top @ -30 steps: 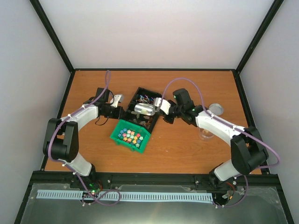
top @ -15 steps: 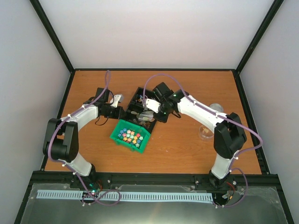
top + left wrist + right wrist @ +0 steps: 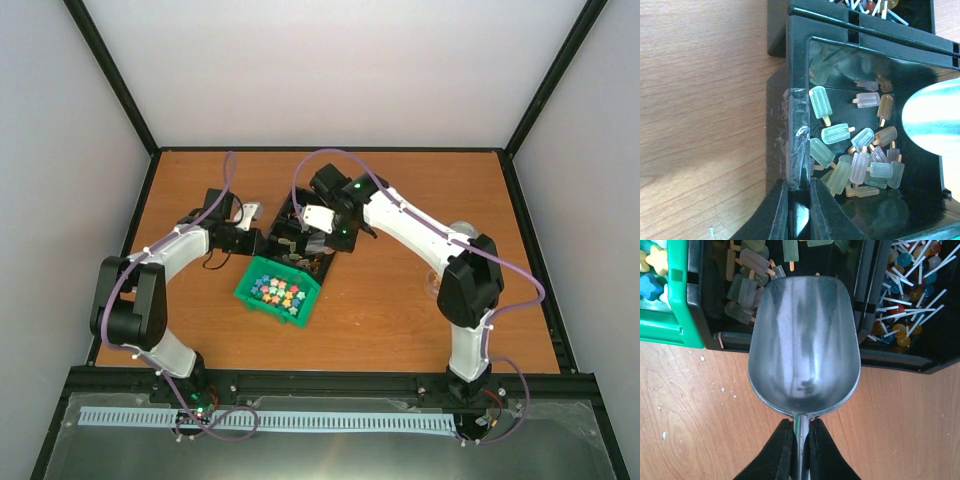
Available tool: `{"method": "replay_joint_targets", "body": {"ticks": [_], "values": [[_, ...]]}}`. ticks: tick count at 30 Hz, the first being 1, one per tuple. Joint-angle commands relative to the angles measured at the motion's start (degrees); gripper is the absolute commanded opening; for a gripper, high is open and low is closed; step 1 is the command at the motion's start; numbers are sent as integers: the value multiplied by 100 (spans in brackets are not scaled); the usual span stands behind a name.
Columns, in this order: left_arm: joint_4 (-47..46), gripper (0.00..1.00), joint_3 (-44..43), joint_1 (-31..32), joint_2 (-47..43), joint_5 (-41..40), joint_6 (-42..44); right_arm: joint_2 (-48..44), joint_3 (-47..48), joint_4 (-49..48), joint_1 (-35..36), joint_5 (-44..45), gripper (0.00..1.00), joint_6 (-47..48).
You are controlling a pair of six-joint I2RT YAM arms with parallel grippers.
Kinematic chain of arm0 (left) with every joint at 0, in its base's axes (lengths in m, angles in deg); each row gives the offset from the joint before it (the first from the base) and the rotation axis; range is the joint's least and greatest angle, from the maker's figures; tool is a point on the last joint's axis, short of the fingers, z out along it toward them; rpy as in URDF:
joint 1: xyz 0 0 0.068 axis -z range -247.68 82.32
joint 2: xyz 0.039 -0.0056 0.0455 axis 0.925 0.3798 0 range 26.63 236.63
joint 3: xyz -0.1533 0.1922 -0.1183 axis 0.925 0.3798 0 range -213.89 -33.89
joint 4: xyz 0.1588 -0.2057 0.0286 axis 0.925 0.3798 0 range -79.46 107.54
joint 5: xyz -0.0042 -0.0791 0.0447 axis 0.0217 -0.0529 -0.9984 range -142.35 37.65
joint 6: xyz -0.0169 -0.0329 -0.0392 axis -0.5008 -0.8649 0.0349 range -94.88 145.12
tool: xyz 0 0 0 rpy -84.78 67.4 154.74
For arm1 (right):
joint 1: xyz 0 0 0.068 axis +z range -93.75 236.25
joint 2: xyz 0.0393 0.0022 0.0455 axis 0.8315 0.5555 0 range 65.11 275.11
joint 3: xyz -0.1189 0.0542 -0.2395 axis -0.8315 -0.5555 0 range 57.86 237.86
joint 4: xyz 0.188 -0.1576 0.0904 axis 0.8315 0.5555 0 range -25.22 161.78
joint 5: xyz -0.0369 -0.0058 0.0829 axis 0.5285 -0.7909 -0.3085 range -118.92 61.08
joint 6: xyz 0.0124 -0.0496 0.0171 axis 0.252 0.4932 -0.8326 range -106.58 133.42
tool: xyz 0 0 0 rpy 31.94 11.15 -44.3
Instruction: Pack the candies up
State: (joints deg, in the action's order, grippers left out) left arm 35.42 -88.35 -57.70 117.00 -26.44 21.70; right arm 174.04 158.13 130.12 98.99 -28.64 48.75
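While the left gripper (image 3: 799, 189) pinches a wall of the black bin (image 3: 796, 125), fingers nearly closed, the right gripper (image 3: 799, 429) clamps the handle of the metal scoop (image 3: 802, 340); candies (image 3: 910, 295) lie in the bin compartment beside the scoop.

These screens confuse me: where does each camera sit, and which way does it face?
Top external: high behind, looking down on the table; left arm and right arm show.
Left wrist: on that arm, facing down; left gripper pinches the black bin's wall.
Right wrist: on that arm, facing down; right gripper holds the scoop.
Shared: both wrist views show popsicle candies.
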Motion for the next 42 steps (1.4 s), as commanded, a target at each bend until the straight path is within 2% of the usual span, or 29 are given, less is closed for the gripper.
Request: {"method": "replay_joint_targets", "body": {"ticks": [1,16,23,31,42], "values": [[-148,1,14,37,-170,-211,-107,206,449,622,30,272,3,105],[-270,1,12,503,-128,-546,-360,1101,1225,1436,120,775,3,224],[-300,1,38,558,-122,-509,-365,1930,1886,1751,120,491,3,212],[-366,1,66,603,-100,-453,-317,2466,2224,1674,129,264,3,140],[-338,1,70,759,-61,-268,-204,2738,2080,1181,129,-171,3,-32]]}}
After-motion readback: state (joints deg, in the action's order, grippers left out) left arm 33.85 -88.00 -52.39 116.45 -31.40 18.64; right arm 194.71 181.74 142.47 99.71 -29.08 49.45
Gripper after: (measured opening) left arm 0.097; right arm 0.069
